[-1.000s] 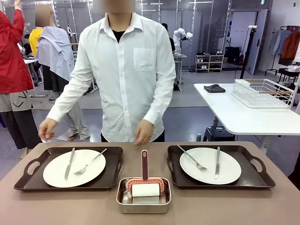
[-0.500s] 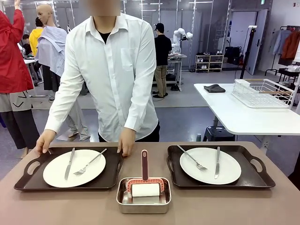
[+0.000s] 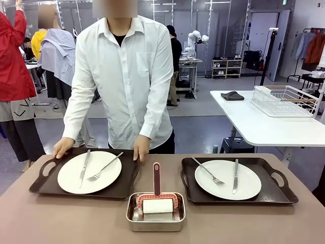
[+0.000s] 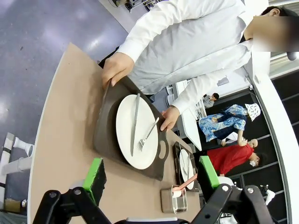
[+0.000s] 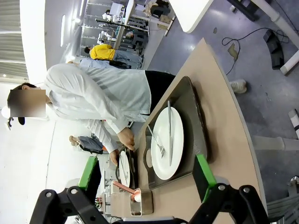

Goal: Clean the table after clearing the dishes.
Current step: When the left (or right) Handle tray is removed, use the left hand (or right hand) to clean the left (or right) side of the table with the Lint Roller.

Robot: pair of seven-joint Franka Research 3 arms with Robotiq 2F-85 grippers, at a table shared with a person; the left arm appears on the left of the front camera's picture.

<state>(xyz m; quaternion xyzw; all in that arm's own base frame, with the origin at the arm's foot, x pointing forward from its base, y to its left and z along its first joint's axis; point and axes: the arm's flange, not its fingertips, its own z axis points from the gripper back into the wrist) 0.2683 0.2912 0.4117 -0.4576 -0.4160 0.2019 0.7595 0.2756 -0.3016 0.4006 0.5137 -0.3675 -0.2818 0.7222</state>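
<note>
Green-padded black left fingers (image 4: pixel 96 171) and right fingers (image 5: pixel 205 171) stand apart. A person's hands (image 3: pixel 63 147) grip a dark brown rectangular tray (image 3: pixel 45 184); whether it's lifted is unclear.

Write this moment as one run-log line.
person's hands: gripping left dark brown handled tray | right dark brown handled tray: untouched | left gripper: open | right gripper: open
</note>
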